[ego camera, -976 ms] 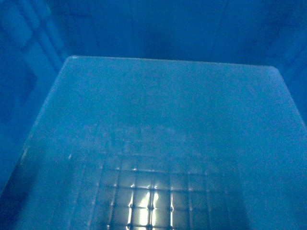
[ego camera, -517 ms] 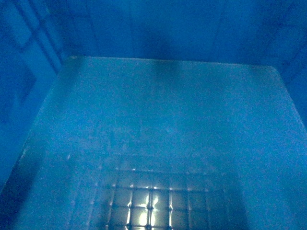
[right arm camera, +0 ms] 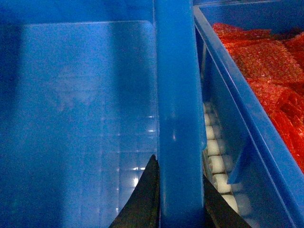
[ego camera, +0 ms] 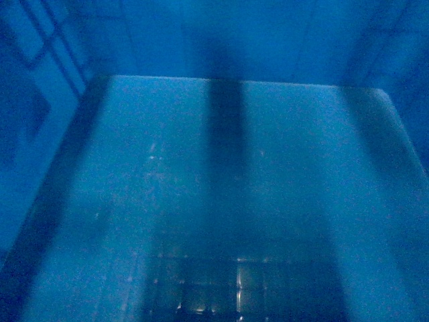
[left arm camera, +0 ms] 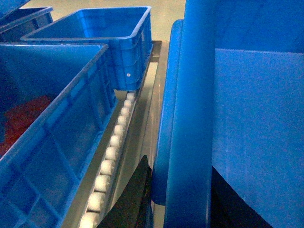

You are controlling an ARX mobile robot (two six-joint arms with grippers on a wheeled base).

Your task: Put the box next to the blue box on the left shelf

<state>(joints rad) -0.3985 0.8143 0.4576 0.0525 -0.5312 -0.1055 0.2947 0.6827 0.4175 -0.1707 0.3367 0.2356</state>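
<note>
shadow has spread across the box (ego camera: 268, 168) floor; both hands clamp its rim; no writing visible

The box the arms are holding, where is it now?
The box fills the head view; its left rim sits beside a roller track, its right rim beside a crate of red packets.

The head camera looks steeply down into the box (ego camera: 221, 174) from very close, so its floor and inner walls fill the view. The left wrist camera sits just behind the left gripper (left arm camera: 180, 199), facing forward along the box's left rim, with neighbouring crates (left arm camera: 57, 118) and white rollers (left arm camera: 111, 156) alongside. The right wrist camera looks along the opposite rim, rollers (right arm camera: 213, 156) beside it. All three views share the box.
</note>
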